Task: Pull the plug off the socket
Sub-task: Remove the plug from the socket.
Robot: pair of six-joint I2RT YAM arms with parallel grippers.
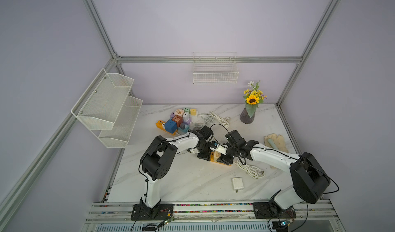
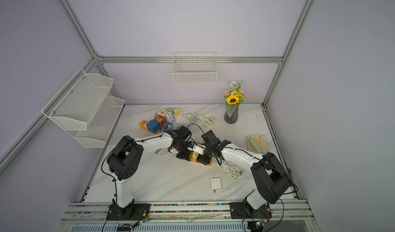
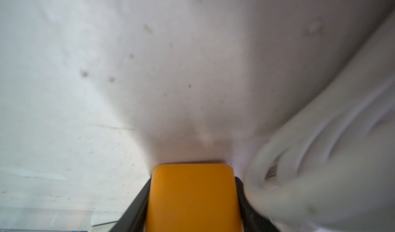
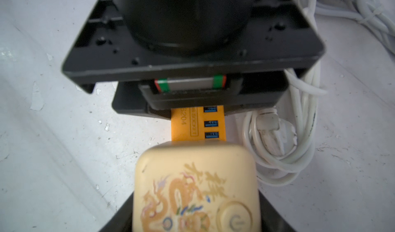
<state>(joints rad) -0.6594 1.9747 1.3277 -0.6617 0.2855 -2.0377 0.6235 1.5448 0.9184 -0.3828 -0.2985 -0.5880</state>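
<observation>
The socket (image 1: 223, 163) is an orange power strip lying mid-table, seen in both top views. A cream plug (image 4: 194, 188) with a dragon print and a power button sits plugged into its top. My right gripper (image 4: 195, 209) is shut on the plug, with a black finger (image 4: 271, 211) pressed against each side. My left gripper (image 3: 193, 184) is shut on the socket's (image 3: 192, 198) other end, and its fingers (image 3: 139, 203) flank the orange body. The two grippers face each other over the strip (image 2: 209, 163), the left gripper (image 1: 204, 155) just left of the right gripper (image 1: 224, 158).
A second orange strip (image 1: 162, 125) loaded with several coloured cubes lies at the back left, with white cables (image 1: 213, 117) beside it. A coiled cable (image 1: 250, 170) lies right of the socket, and a white adapter (image 1: 237, 184) in front. A vase (image 1: 248, 115) and gloves (image 1: 275, 143) are at the right.
</observation>
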